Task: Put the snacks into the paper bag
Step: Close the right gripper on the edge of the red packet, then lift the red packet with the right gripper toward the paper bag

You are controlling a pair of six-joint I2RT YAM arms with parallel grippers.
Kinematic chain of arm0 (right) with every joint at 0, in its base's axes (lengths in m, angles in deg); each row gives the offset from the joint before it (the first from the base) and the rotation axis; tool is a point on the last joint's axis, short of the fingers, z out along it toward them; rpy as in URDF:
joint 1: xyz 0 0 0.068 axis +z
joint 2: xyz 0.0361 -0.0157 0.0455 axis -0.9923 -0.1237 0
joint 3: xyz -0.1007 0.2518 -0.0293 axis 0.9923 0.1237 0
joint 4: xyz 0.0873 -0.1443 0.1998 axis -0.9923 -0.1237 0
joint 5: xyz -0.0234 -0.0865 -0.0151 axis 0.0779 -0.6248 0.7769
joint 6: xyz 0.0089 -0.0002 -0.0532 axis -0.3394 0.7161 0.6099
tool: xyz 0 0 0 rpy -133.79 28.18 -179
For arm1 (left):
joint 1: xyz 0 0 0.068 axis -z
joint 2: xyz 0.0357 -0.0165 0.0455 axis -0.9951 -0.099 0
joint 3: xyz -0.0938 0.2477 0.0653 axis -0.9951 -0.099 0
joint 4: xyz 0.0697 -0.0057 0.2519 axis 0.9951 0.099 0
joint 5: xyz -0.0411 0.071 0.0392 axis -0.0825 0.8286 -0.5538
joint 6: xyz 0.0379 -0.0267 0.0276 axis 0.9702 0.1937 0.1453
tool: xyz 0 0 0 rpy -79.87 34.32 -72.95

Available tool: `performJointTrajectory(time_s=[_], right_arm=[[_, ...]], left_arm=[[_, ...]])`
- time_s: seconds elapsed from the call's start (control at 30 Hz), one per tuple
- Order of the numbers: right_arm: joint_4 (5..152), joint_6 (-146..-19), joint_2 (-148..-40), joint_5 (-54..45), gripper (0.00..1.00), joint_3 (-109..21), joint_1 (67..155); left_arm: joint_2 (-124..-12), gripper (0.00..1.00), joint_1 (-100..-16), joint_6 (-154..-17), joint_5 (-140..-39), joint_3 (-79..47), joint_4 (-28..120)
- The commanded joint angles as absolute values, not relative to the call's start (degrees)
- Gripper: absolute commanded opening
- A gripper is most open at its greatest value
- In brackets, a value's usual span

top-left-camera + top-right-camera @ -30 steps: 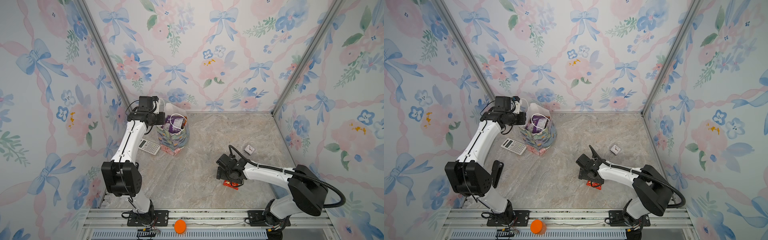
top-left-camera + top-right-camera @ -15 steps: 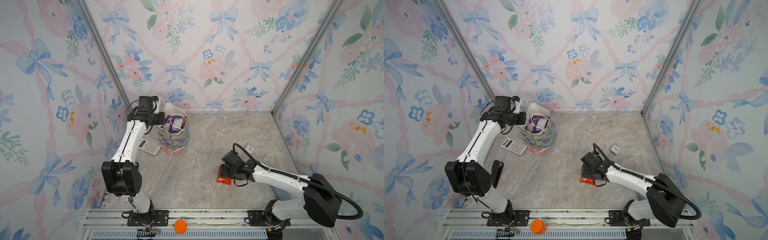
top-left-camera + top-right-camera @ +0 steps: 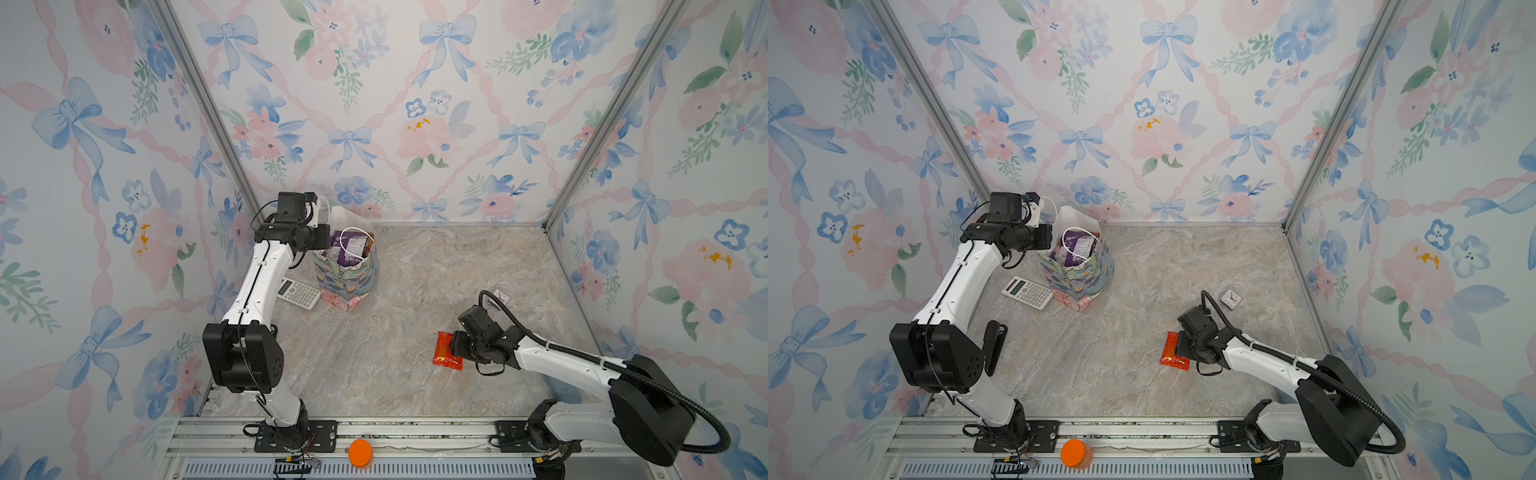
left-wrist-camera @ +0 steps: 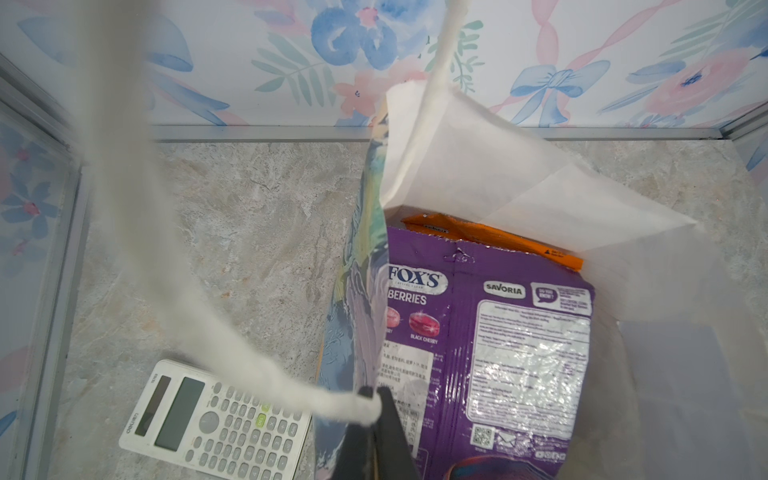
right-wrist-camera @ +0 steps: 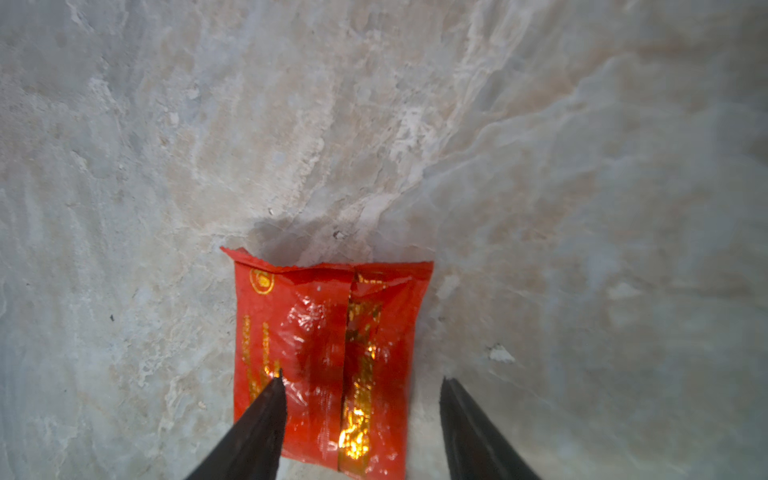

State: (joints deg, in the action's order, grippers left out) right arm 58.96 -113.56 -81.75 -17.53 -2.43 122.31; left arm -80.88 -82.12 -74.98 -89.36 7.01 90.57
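Observation:
The paper bag stands at the back left, its white lining showing. Snacks fill it: a purple FOX'S packet and an orange packet behind it. My left gripper is shut on the bag's rim where a white cord handle attaches. A red sachet lies flat on the floor at the front right. My right gripper hangs low over it, jaws apart, one finger over the sachet and the other beside it.
A grey-white calculator lies just left of the bag. A small square clock sits behind the right wrist. An orange disc rests on the front rail. Flowered walls close three sides.
My right gripper's jaws have narrowed from wide apart while the wrist shifted over the red sachet. The sachet slid slightly left. The left arm and the bag have not moved.

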Motion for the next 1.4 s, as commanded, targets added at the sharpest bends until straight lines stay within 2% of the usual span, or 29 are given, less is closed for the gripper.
performJointTrajectory(time_s=[0.0,0.13,0.23,0.33,0.57,0.77,1.1,1.37], right_arm=[[61.0,-113.6,-83.9,-16.2,0.59,-1.7,121.8],[61.8,-114.1,-85.5,-16.1,0.56,-1.6,121.8],[62.5,-114.5,-86.2,-16.0,0.49,-1.3,121.8],[63.2,-114.9,-86.7,-15.7,0.40,-1.0,121.8],[63.3,-115.7,-87.0,-15.4,0.14,-1.4,121.8],[63.5,-116.0,-85.8,-14.9,0.01,-2.4,121.7],[59.3,-114.4,-81.2,-15.0,0.00,-10.5,121.2],[60.2,-111.0,-82.6,-14.6,0.00,-20.7,119.5]], left_arm=[[-81.4,0.00,-82.1,-75.0,-89.7,6.1,91.7],[-81.5,0.00,-82.0,-75.0,-89.7,6.1,91.7],[-81.5,0.00,-82.0,-75.0,-89.7,6.1,91.7],[-81.5,0.00,-82.0,-74.9,-89.6,6.1,91.7],[-81.5,0.00,-82.0,-74.9,-89.5,6.1,91.7],[-81.4,0.00,-81.9,-74.9,-89.6,6.1,91.7],[-81.2,0.00,-81.9,-74.9,-89.6,6.1,91.7],[-81.2,0.00,-82.0,-74.9,-89.7,6.2,91.7]])
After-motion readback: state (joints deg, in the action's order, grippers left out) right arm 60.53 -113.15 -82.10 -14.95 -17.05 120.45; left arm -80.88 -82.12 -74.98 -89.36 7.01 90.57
